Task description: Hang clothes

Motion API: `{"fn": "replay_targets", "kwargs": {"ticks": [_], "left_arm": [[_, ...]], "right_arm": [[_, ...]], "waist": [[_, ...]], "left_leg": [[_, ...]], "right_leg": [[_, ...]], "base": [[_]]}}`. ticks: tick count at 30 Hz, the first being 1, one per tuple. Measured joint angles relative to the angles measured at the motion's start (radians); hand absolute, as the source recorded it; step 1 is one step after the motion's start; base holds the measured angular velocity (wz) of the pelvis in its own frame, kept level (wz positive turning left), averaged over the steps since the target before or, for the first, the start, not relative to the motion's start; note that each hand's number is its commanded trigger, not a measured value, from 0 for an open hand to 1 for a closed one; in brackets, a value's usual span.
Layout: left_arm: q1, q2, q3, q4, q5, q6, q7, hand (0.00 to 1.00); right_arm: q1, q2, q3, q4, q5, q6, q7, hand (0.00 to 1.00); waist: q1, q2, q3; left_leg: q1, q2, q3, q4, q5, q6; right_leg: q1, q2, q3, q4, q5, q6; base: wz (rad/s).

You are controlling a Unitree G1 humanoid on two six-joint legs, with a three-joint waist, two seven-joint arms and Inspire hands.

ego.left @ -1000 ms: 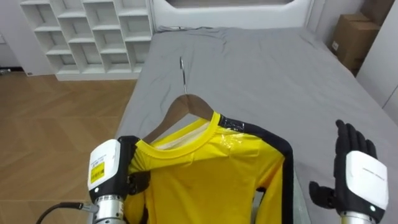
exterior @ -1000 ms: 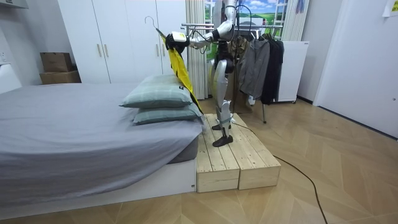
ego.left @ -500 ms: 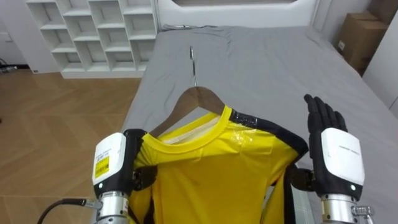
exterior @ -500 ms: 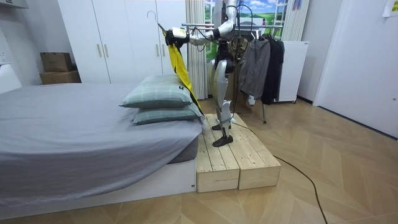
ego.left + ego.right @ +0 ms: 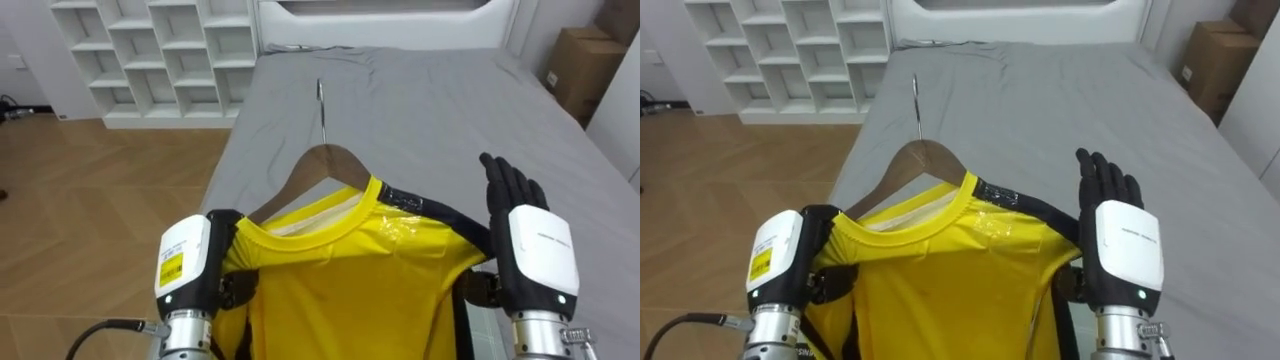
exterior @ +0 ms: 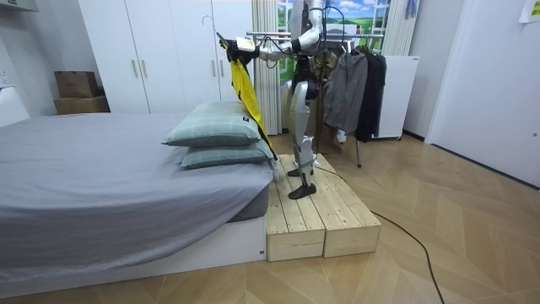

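Observation:
A yellow shirt [image 5: 350, 285] with black trim hangs on a wooden hanger [image 5: 322, 165], whose metal hook [image 5: 321, 98] points up. My left hand [image 5: 190, 268] is shut on the shirt's left shoulder, over the hanger's end, and carries it. At the shirt's right shoulder my right hand [image 5: 535, 250] stands open, its fingers straight and pointing up and its thumb by the black trim. In the room view I stand on a wooden platform [image 6: 316, 215] and hold the shirt [image 6: 241, 83] high at the bed's foot end.
A grey bed [image 5: 440, 110] lies below the shirt, with pillows [image 6: 215, 139] near me. Behind me stands a clothes rail [image 6: 274, 35] with dark garments [image 6: 350, 89]. White cube shelves [image 5: 150, 55] and cardboard boxes [image 5: 585, 60] line the far wall.
My right hand has risen and moved in from the lower right to the shirt's right shoulder. The shirt and hanger have been lifted a little higher.

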Motion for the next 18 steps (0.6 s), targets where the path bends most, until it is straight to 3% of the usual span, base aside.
{"fn": "replay_targets", "kwargs": {"ticks": [12,18], "left_arm": [[0.002,0.002,-0.005,-0.005,0.079,0.008,0.002,1.00],[0.008,0.011,-0.040,-0.030,0.122,0.012,0.014,1.00]], "right_arm": [[0.000,-0.007,0.069,0.000,-0.006,0.002,0.031,0.00],[0.000,-0.028,0.102,0.000,-0.008,0.004,0.031,0.00]], "waist": [[0.004,-0.009,-0.0021],[0.007,-0.011,-0.0036]], "left_leg": [[-0.008,0.000,0.000,0.000,0.000,0.000],[-0.010,0.000,-0.001,0.000,0.000,0.000]], "right_leg": [[-0.007,0.000,0.002,-0.003,0.000,0.001],[-0.008,0.001,0.001,-0.002,0.000,0.001]], "base": [[0.00],[0.00]]}}
